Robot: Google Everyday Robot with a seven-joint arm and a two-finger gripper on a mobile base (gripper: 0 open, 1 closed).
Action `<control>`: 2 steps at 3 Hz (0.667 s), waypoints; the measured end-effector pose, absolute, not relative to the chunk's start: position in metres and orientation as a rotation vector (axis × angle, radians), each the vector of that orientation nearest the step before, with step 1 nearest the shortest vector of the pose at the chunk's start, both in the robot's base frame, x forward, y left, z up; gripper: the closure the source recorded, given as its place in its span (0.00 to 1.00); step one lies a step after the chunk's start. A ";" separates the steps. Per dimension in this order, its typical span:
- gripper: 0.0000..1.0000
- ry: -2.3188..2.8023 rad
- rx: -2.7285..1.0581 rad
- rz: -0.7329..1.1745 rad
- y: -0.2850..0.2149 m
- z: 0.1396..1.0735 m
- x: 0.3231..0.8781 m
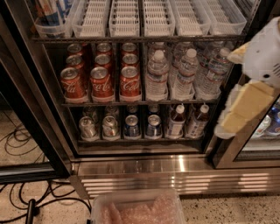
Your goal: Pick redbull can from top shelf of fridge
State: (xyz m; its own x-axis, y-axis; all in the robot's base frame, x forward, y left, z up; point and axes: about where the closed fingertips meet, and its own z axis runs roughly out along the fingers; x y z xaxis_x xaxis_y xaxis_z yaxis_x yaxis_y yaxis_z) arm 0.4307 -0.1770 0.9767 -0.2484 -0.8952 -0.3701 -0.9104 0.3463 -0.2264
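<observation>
The redbull can (pixel 49 12), blue and silver with red lettering, stands in a clear bin (pixel 52 29) at the left end of the top shelf (pixel 140 38); its top is cut off by the frame's upper edge. Long white slotted trays (pixel 126 18) line the rest of that shelf. The fridge (pixel 52 131) stands open in front of me, black-framed with a ribbed steel base (pixel 175 175). My gripper (pixel 245 107), white and cream-coloured, hangs at the right edge in front of the fridge's right frame, far right of and below the can, holding nothing that I can see.
Red Coca-Cola cans (pixel 101 83) and water bottles (pixel 183 74) fill the middle rack. Silver and dark-blue cans (pixel 131 127) and small bottles (pixel 175 122) fill the bottom rack. A clear plastic tub (pixel 138 210) sits on the floor in front. Black cables (pixel 30 201) lie at lower left.
</observation>
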 end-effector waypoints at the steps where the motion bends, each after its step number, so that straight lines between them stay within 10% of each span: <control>1: 0.00 2.020 -1.488 0.197 -0.108 0.991 0.437; 2: 0.00 1.861 -1.458 0.321 -0.053 1.015 0.437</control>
State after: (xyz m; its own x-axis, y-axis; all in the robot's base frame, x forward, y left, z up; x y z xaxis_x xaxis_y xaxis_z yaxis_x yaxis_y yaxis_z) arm 0.4374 -0.0526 1.0153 -0.0824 -0.7311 -0.6773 -0.9159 0.3234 -0.2377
